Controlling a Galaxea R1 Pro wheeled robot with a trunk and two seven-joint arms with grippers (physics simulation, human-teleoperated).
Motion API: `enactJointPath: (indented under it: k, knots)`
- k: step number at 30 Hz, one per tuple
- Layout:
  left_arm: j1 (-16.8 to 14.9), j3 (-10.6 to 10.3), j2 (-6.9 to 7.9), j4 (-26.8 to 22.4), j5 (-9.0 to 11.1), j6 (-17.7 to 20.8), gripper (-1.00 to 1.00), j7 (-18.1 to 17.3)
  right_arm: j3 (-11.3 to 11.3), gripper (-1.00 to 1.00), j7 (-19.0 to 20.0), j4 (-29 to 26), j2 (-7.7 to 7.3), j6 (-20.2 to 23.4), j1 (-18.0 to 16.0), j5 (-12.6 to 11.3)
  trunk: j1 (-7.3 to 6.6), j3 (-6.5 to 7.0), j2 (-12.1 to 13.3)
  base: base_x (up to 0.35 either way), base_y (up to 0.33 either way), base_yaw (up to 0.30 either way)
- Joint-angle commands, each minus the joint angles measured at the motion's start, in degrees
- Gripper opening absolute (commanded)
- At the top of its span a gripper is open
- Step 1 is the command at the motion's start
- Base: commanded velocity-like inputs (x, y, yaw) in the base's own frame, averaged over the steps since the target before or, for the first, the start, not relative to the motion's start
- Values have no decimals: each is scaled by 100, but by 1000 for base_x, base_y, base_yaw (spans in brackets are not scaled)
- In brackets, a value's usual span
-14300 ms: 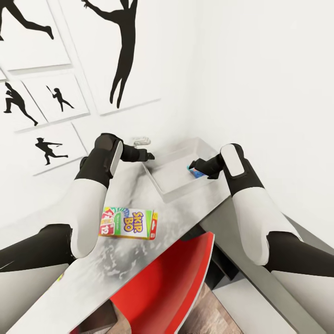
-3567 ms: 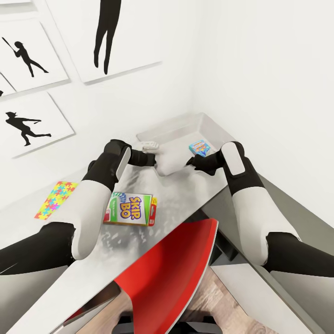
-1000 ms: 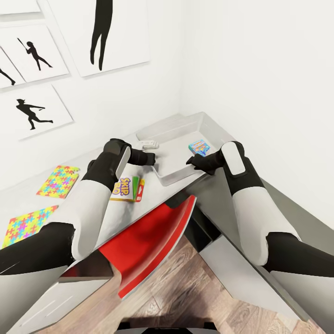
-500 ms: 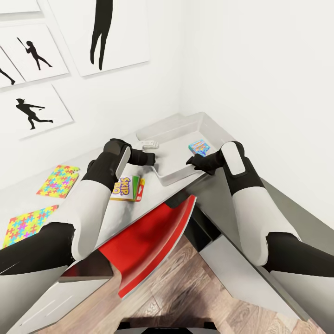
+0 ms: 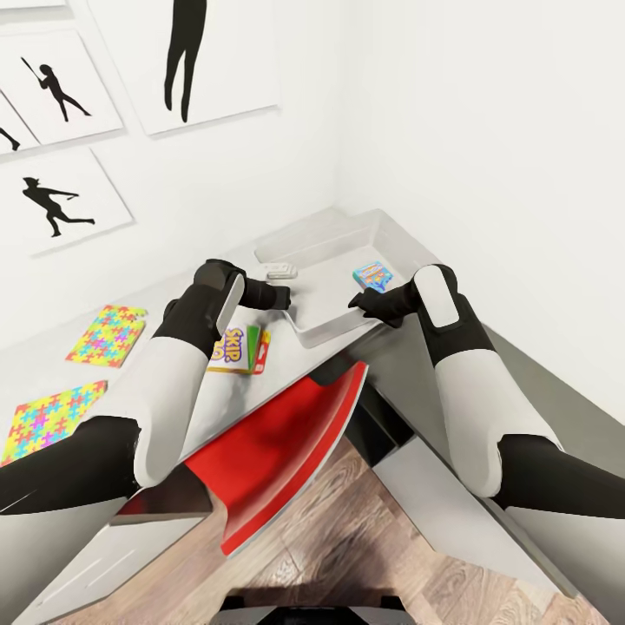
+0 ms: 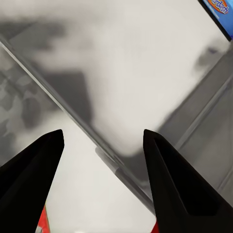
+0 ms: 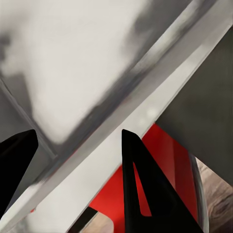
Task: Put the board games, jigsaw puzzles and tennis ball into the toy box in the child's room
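Toy box: sitting on the worktop at upper centre of the head view, already holding one small colourful box.
Remaining: Skip-Bo game lying mid-left; two jigsaw puzzles lying at far left.
Left gripper: jaws spread wide, gripping nothing.
Right gripper: jaws spread wide, gripping nothing.
Hidden: left arm is covering part of the Skip-Bo lid; the small white item by the bin rim is too small to identify.
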Motion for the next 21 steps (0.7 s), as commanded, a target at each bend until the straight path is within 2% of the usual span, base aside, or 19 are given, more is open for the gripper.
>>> enactJointPath:
  k: [1, 19, 20, 21]
  knots:
    - [-7, 6, -2, -12, -207, -42, -100, -37, -32, -100, -60, -2, 6, 45, -4, 42, 2, -16, -11, 0, 0, 0]
    - [-4, 6, -2, -9, -207, -42, -100, -37, -32, -100, -60, -2, -2, 45, -4, 42, 2, -47, -11, 0, 0, 0]
    - [-3, 6, -2, -9, -207, -42, 100, -37, -32, -100, -60, -2, 1, 45, -4, 42, 2, -47, -11, 0, 0, 0]
    - [-4, 5, -2, -9, -207, -42, 100, -37, -32, -100, -60, -2, 3, 45, -4, 42, 2, -47, -11, 0, 0, 0]
